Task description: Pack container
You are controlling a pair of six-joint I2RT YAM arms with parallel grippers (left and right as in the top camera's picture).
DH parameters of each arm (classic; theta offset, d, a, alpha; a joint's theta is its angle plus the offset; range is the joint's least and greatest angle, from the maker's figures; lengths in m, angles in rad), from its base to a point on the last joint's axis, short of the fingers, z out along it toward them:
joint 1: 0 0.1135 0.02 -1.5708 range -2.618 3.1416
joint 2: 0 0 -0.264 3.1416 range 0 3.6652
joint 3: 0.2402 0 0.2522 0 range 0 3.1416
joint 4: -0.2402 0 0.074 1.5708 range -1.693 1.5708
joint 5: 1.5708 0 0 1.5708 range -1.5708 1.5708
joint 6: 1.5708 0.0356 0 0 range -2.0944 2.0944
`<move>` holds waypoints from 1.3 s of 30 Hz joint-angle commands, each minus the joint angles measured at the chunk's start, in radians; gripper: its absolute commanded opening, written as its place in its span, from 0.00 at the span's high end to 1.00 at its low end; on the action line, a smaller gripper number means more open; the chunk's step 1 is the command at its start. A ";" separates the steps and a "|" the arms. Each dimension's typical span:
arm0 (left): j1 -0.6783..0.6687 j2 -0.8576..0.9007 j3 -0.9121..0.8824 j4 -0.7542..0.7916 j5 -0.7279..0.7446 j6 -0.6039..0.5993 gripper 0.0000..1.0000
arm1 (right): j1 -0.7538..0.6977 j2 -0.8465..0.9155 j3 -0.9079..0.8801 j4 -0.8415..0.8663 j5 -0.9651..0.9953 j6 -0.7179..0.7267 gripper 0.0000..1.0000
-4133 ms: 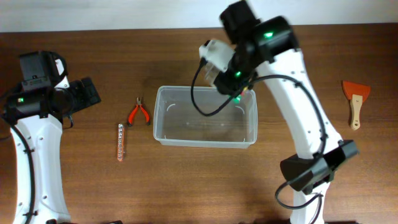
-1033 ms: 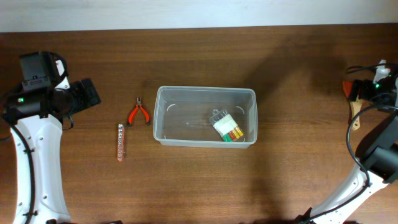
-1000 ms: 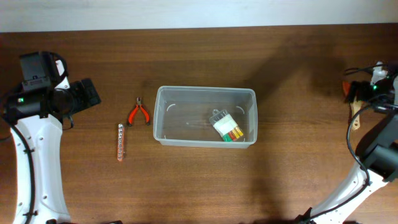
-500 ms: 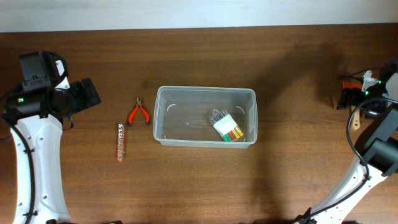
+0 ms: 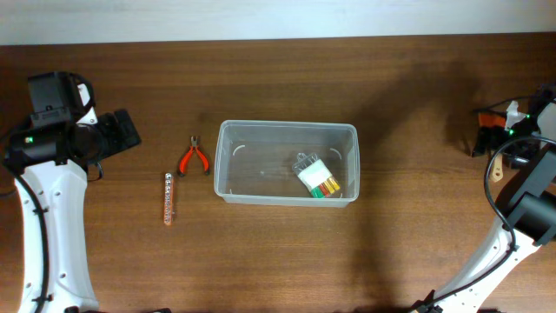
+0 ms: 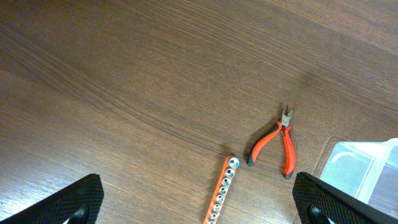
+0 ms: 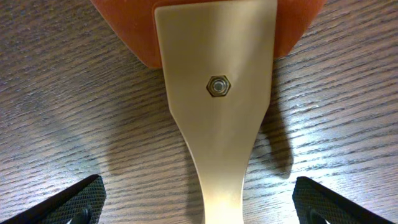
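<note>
Right claw (image 7: 199,208) spread; we straddle the scraper (image 7: 216,74) handle at the bench (image 5: 391,261) right edge, likely bound for the container (image 5: 287,198). Left claw (image 6: 199,202) spread, idle.

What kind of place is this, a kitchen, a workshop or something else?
Most likely a robotics lab bench: the left arm and right arm flank a wooden table laid with orange pliers and a clear container.
</note>
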 commanded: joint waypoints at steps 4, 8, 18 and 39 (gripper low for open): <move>0.006 -0.019 -0.004 -0.002 0.015 -0.009 0.01 | -0.002 0.013 -0.052 0.001 0.015 0.000 0.03; 0.006 -0.019 -0.004 -0.002 0.015 -0.009 0.01 | -0.002 0.013 -0.095 0.023 0.015 0.000 0.02; 0.006 -0.019 -0.004 -0.003 0.015 -0.009 0.01 | -0.002 0.013 -0.102 0.019 0.015 0.000 0.16; 0.006 -0.019 -0.004 -0.013 0.016 -0.009 0.01 | -0.002 0.013 -0.102 0.026 0.015 0.000 0.78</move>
